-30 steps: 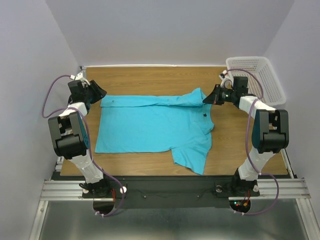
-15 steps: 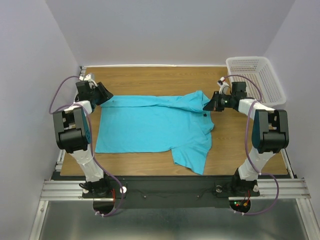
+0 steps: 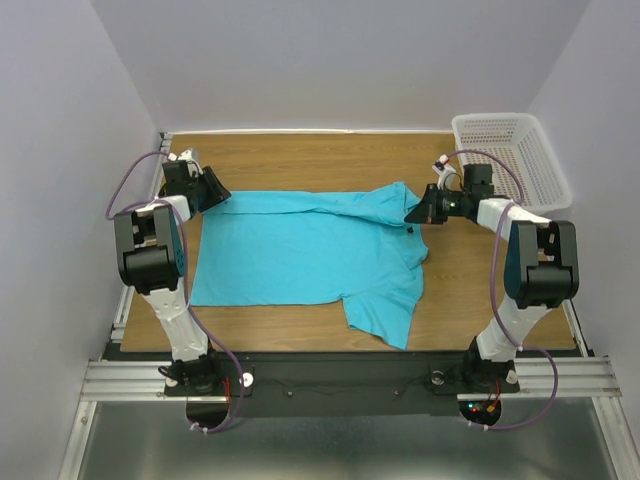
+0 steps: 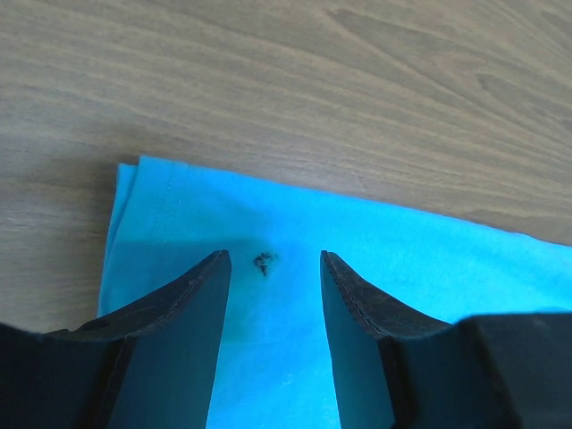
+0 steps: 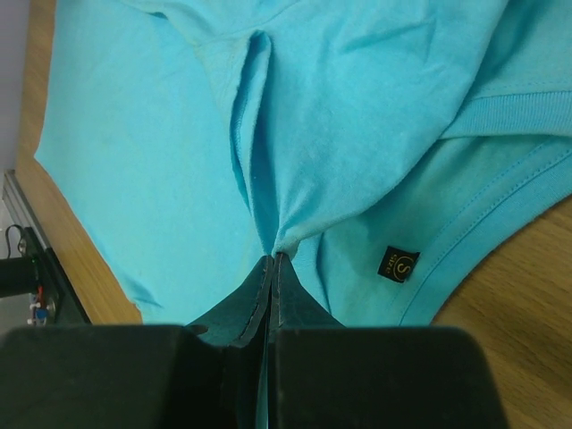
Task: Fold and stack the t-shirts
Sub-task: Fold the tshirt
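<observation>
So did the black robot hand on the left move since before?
Yes. The left gripper slid right, away from the left edge of the wooden table, and is now over the corner of the bright turquoise t-shirt.

T-shirt (image 5: 161, 134) label (image 5: 399, 264) print unreadable

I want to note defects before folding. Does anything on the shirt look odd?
A small dark mark sits on the shirt near its far left corner, between the fingers of the open left claw. Stain, hole or print, I cannot tell. The shut right claw pinches cloth near the collar into a ridge.
</observation>
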Robot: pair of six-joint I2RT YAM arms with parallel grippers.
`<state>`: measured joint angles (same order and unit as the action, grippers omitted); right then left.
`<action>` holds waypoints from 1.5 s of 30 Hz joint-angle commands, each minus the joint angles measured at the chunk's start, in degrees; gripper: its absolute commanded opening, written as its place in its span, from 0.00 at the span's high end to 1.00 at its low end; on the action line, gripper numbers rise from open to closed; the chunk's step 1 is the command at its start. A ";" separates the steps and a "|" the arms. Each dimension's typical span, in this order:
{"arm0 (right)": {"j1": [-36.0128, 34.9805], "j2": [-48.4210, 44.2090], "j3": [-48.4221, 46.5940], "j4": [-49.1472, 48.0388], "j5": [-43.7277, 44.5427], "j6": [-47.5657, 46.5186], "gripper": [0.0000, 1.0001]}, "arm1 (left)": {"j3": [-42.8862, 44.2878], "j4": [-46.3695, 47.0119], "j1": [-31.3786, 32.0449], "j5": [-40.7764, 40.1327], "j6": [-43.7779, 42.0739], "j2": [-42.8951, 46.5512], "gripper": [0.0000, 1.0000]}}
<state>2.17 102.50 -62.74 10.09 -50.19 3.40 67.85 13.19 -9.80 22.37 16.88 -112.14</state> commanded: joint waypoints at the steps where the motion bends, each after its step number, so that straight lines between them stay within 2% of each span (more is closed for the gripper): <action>1: -0.59 -3.71 0.69 -0.59 -2.36 -1.64 0.99 | 3.25 -2.02 0.31 -2.42 -1.42 -0.18 0.45; 21: -1.91 -5.46 2.45 1.60 -3.07 -5.68 1.00 | 6.15 -5.37 0.57 -4.44 -1.77 -3.35 0.45; 30: -2.17 -6.70 3.15 1.69 -6.76 -6.74 0.99 | 6.41 -5.63 0.66 -4.35 -1.77 -3.79 0.45; 45: -6.04 -5.91 2.18 2.39 -6.49 -7.79 0.99 | 6.76 -5.90 0.58 -4.18 -1.77 -4.14 0.45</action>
<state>-3.49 98.06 -60.14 12.10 -55.77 -3.09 72.90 8.78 -9.39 18.44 16.12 -115.87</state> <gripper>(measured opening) 0.011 0.549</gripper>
